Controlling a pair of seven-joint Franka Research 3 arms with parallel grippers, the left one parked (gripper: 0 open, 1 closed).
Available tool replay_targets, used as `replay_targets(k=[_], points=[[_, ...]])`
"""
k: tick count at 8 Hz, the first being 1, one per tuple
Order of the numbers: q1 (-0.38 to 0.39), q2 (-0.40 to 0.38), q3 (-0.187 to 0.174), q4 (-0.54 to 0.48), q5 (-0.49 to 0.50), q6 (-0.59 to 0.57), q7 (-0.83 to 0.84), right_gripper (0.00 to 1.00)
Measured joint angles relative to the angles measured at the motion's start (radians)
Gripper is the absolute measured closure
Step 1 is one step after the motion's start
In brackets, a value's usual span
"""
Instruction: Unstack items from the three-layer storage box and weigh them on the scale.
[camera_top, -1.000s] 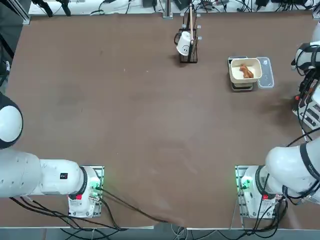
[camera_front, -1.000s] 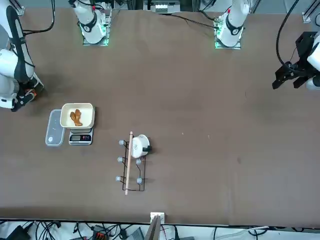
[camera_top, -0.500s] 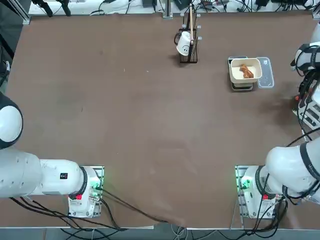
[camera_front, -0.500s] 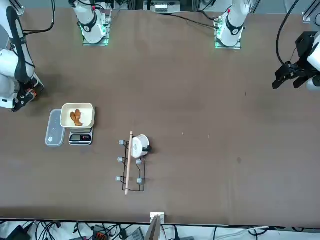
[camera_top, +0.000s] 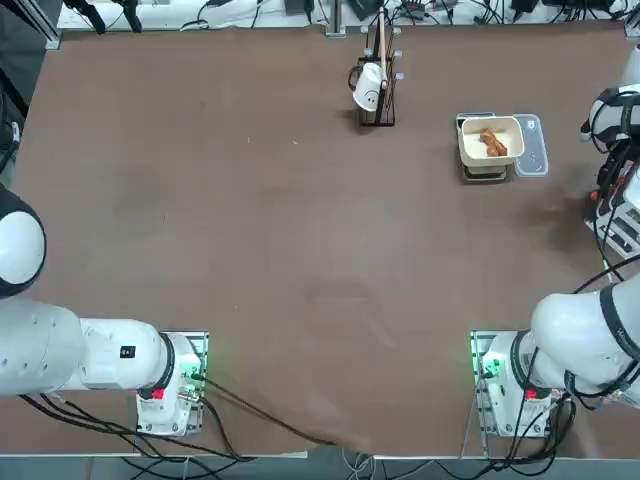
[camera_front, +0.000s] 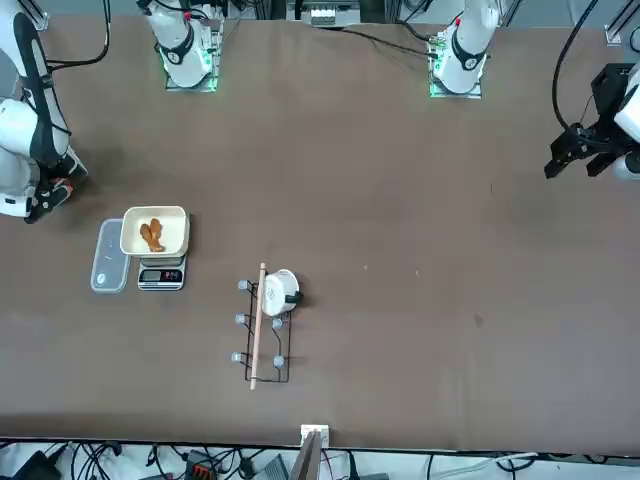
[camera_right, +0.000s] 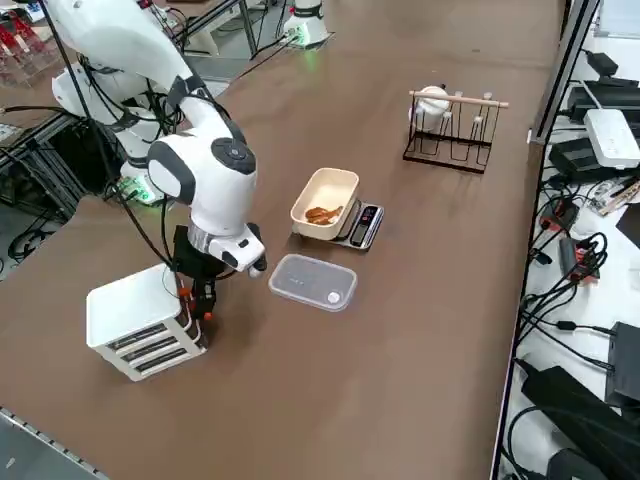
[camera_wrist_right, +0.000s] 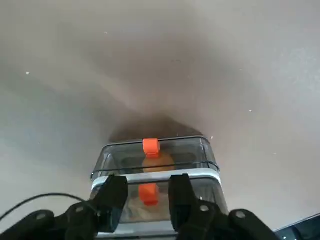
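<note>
- here, the right gripper (camera_wrist_right: 145, 192) is down at the front of the storage box (camera_right: 135, 320), at the table's right edge near the robot's own side.
- its two black fingers (camera_wrist_right: 114, 196) stand apart on either side of a small orange tab (camera_wrist_right: 147, 194) on one drawer; they seem to be closing on it, but i cannot tell whether they actually touch or pinch it.
- a second orange tab (camera_wrist_right: 151, 146) shows on the drawer beyond, with an orange lump (camera_wrist_right: 159, 161) dimly seen through the clear front.
- the box is white on top, with three grey drawers stacked.
- well apart from it, further across the table, a cream bowl (camera_right: 325, 202) sits on the scale (camera_right: 362, 226), holding orange-brown pieces (camera_right: 322, 214).
- a clear flat tray (camera_right: 312, 281) lies just beside the scale, between it and the box.
- a dark rack (camera_top: 378, 75) with a white cup (camera_top: 368, 88) stands near the far edge.
</note>
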Motion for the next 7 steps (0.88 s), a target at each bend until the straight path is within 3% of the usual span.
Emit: replay_targets(k=[2, 3, 5, 7], points=[[0.000, 0.000, 0.000, 0.000, 0.000, 0.002, 0.000, 0.61], [0.000, 0.000, 0.000, 0.000, 0.000, 0.004, 0.000, 0.81], [0.000, 0.000, 0.001, 0.000, 0.000, 0.005, 0.000, 0.88], [0.000, 0.000, 0.001, 0.000, 0.000, 0.005, 0.001, 0.88]])
